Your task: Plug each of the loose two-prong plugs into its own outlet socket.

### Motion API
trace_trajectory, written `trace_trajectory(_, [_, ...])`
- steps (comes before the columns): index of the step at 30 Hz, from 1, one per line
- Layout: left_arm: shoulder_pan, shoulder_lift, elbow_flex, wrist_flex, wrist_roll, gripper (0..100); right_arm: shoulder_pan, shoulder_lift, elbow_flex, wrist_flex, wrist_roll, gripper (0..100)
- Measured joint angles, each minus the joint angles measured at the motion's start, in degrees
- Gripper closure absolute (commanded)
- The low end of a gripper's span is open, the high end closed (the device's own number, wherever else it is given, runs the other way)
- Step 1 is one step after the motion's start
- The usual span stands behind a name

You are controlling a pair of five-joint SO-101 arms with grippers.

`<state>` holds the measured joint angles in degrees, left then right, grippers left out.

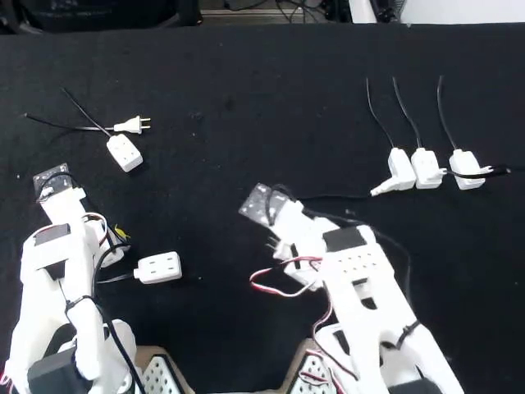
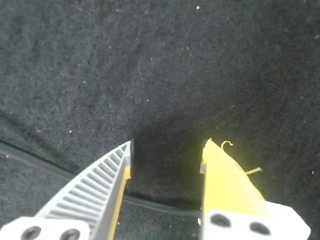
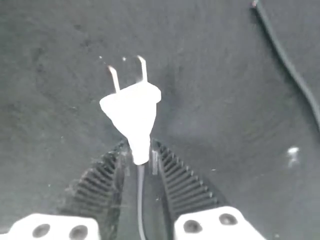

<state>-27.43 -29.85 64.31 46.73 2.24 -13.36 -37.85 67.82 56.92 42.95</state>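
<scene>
My right gripper (image 3: 139, 148) is shut on the neck of a white two-prong plug (image 3: 131, 107). Its prongs point away from the gripper, and it hangs over bare black cloth. In the high view this gripper (image 1: 262, 207) is near the table's middle. My left gripper (image 2: 167, 150) is open over the cloth with nothing between its fingers; in the high view it (image 1: 52, 185) is at the left. A white outlet block (image 1: 157, 268) lies to its near right. Farther back lie a small white socket (image 1: 125, 153) and a loose white plug (image 1: 131, 125).
Three white outlet pieces (image 1: 426, 167) with thin black cords sit in a row at the far right. A black cord (image 2: 160, 205) runs across the cloth under my left gripper. Red and white wires (image 1: 283, 275) loop beside the right arm.
</scene>
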Motion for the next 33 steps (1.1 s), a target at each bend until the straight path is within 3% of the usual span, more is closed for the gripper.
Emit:
trace_trajectory(7, [0.0,0.0,0.0,0.0,0.0,77,0.7,3.6,1.32,-3.16,-0.18,79.9])
trace_trajectory(19, [0.0,0.0,0.0,0.0,0.0,77,0.88,3.87,3.16,-11.08,-0.18,81.1])
trace_trajectory(28, [0.0,0.0,0.0,0.0,0.0,77,-2.02,3.96,-2.55,0.0,-6.86,81.1])
trace_trajectory(33, [0.0,0.0,0.0,0.0,0.0,77,-8.79,3.96,-1.58,-0.18,-7.3,81.2])
